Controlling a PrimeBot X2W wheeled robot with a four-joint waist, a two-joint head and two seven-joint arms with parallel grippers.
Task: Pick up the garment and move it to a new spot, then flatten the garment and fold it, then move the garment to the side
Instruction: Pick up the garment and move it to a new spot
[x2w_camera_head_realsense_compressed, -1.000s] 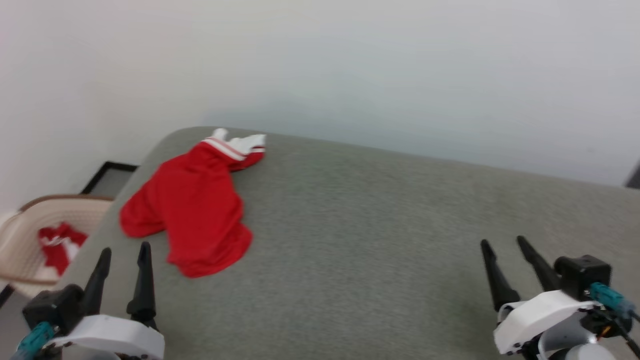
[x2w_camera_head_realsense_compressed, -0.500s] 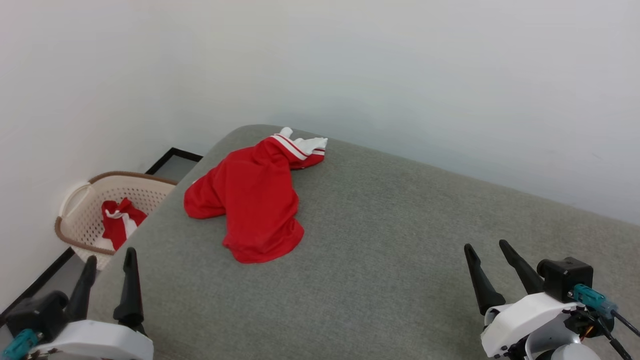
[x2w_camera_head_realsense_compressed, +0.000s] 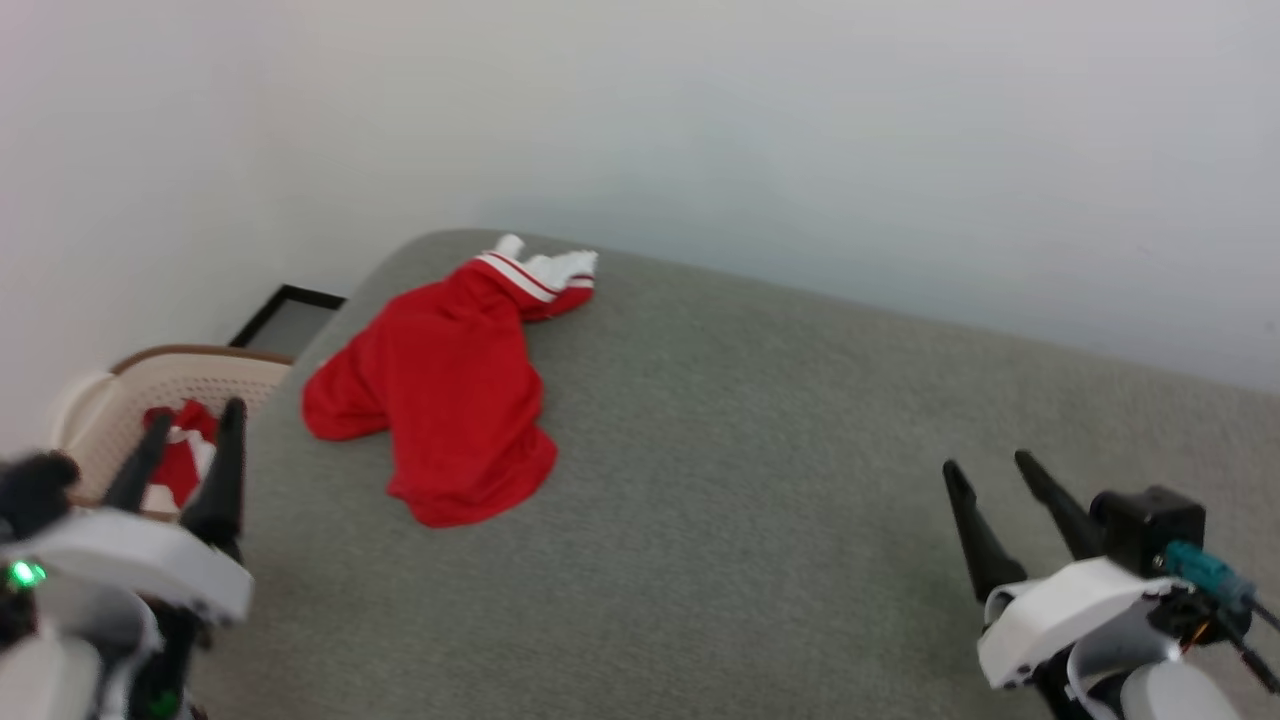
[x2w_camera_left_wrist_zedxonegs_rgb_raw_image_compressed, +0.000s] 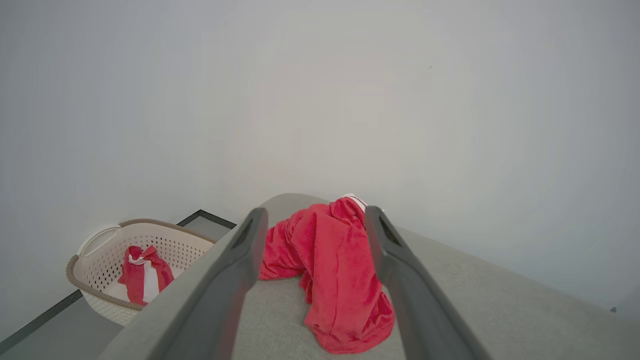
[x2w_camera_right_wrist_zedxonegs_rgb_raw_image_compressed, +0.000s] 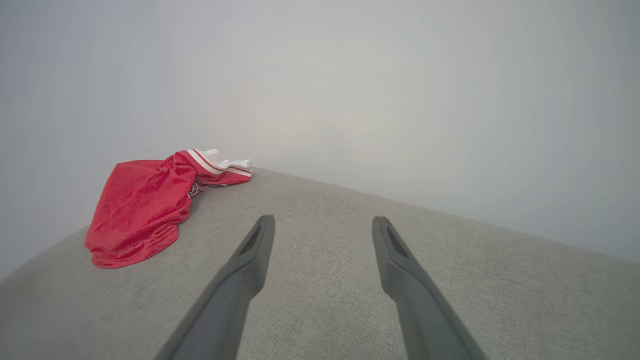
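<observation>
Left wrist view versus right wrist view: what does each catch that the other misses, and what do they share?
Left wrist view: the left gripper, open, and a pale basket holding a small red-and-white cloth. Right wrist view: the right gripper, open, and the stripes at the white end of the shirt. Shared: the shirt lying on the gray cushion, and the pale wall.

Everything is being lit softly and evenly, with the wall (x2w_camera_head_realsense_compressed: 700, 120) being washed to pale grey. In the head view's lower left, the left hand (x2w_camera_head_realsense_compressed: 197, 412) is being smeared by blur. Corners are being slightly darkened in both wrist views.
</observation>
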